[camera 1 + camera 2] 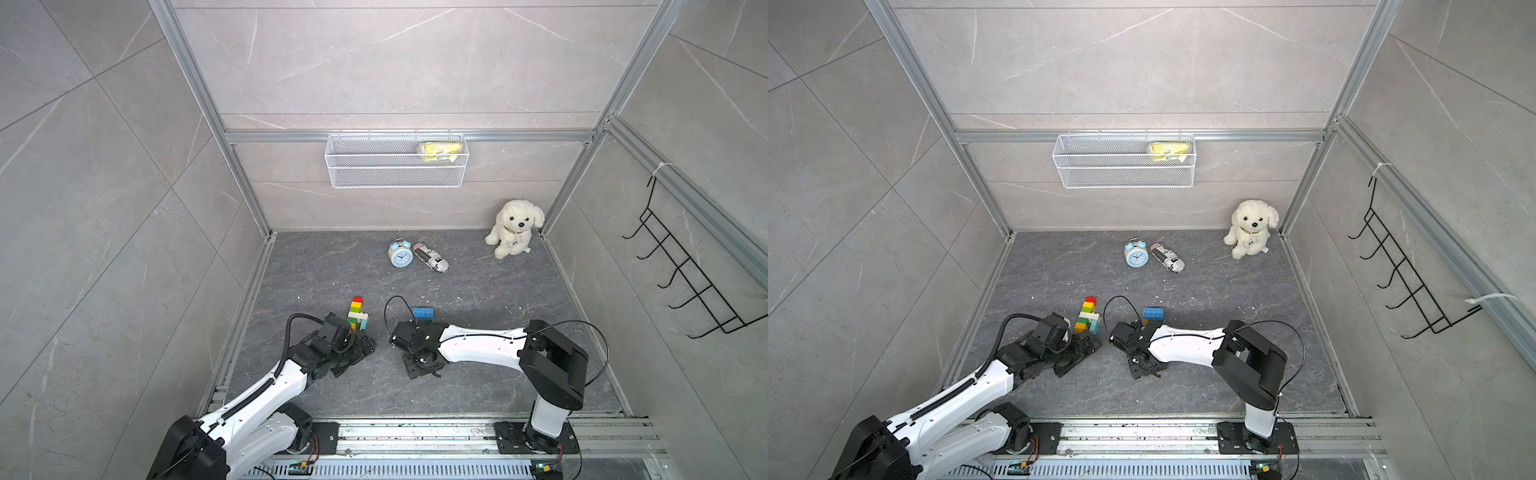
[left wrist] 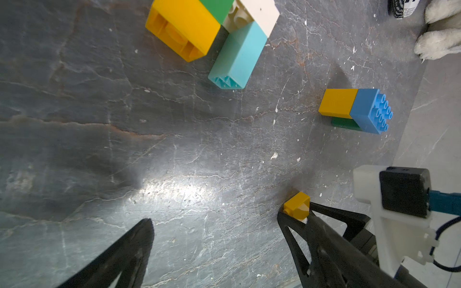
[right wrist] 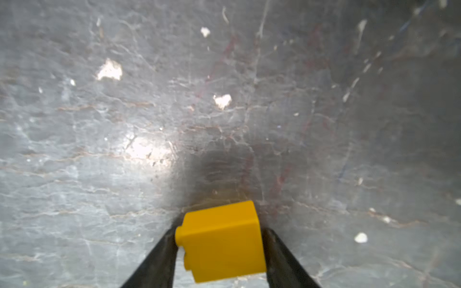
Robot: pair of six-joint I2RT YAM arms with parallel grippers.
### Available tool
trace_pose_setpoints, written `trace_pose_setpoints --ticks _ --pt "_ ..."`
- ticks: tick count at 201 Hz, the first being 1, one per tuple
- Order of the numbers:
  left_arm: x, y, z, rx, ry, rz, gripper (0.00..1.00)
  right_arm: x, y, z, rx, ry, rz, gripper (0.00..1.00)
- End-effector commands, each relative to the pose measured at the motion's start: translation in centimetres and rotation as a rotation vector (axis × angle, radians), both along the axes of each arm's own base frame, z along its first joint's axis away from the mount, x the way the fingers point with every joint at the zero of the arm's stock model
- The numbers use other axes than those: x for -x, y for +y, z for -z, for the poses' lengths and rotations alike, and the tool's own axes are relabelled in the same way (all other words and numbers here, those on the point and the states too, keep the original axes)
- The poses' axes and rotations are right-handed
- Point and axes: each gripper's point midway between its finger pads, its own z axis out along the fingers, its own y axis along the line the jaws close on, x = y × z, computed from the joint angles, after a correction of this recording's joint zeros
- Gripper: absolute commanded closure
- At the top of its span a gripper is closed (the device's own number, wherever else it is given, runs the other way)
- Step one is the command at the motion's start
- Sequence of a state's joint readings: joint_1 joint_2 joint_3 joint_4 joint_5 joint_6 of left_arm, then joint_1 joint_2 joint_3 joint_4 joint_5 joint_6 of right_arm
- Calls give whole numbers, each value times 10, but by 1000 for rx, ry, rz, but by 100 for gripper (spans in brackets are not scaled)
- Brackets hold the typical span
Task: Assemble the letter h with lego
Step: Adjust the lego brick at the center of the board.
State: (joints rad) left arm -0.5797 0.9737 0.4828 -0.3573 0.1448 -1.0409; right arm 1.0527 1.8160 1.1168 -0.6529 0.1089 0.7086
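A lego assembly lies flat on the dark floor, a line of red, yellow and green bricks with white, light blue and yellow at its near end. To its right stands a small stack with a blue brick on top over yellow and green. My left gripper is open just in front of the assembly, with bare floor between its fingers. My right gripper is low at the floor in front of the blue stack. It is shut on a single yellow brick.
An alarm clock and a printed can lie further back, and a white plush dog sits in the back right corner. A wire basket hangs on the back wall, a black hook rack on the right wall. White flecks dot the floor.
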Motion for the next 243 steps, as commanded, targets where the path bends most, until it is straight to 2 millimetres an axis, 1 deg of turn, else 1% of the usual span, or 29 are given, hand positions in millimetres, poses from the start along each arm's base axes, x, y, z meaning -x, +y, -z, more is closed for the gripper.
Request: trace_pose_setpoints --ticks 1,30,54,93,117,141,165,193,220,243 --pt "1 -7 -6 42 -23 41 2 0 11 0 -37 7 20 46" --pt "3 -9 -9 45 -42 75 2 -2 17 -6 -73 3 24 50" --pt "2 -10 -13 38 -75 110 2 -2 24 -9 -155 29 49 52" --pt "3 -12 -16 37 -143 176 2 -6 26 -17 -301 61 106 58" --pt "4 -11 -15 27 -154 189 2 -5 27 -17 -340 84 119 58" --pt "5 -10 -8 27 -135 178 2 -4 34 -13 -367 110 132 54" --pt "5 -11 1 34 -94 152 2 -6 37 -6 -370 117 155 49" --pt "6 -16 11 59 -36 128 1 -7 40 0 -391 125 181 37" --pt "6 -25 16 113 -9 126 1 -7 41 -1 -405 120 189 25" --pt "8 -35 19 176 34 129 1 -12 34 -9 -412 84 198 23"
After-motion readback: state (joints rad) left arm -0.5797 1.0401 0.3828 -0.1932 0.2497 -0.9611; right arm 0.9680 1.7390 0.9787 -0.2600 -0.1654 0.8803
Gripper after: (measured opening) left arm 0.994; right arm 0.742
